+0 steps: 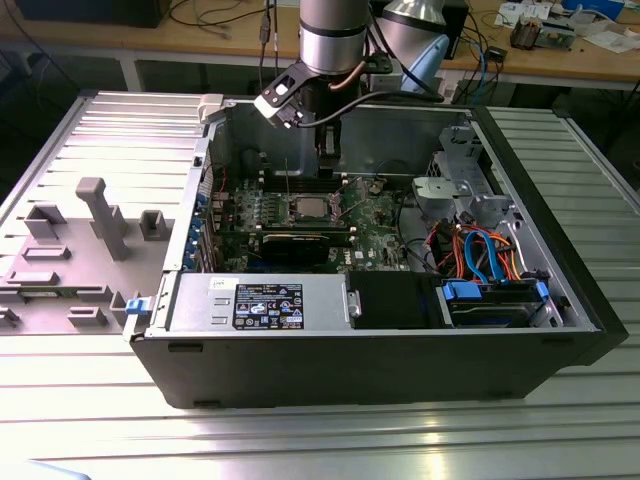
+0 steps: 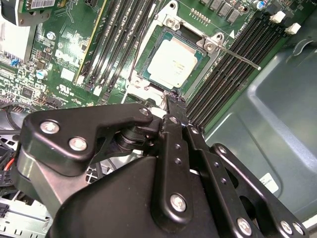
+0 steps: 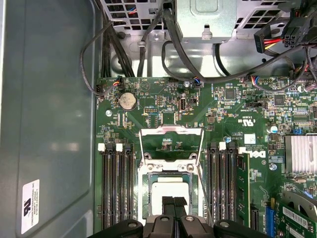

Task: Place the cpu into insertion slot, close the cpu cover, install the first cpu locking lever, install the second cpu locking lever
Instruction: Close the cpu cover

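The cpu (image 2: 173, 63) lies flat in the insertion slot (image 2: 148, 49), its silver top showing; it also shows on the motherboard in the exterior view (image 1: 308, 207). The cpu cover (image 3: 171, 131) is swung open, its thin frame standing back from the slot (image 3: 148, 186). One locking lever (image 2: 240, 56) juts out unlatched over the memory slots. My gripper (image 2: 176, 101) hovers just above the slot's edge with its black fingers together and nothing between them; the first wrist view shows its tips (image 3: 173, 202) over the cpu (image 3: 168, 191).
Memory slots (image 3: 116, 188) flank the socket on both sides. A heat sink (image 3: 301, 153) and a black graphics card (image 1: 300, 243) sit nearby. Cables (image 1: 480, 250) and a drive cage crowd the exterior view's right. The case walls (image 1: 350, 360) enclose the board.
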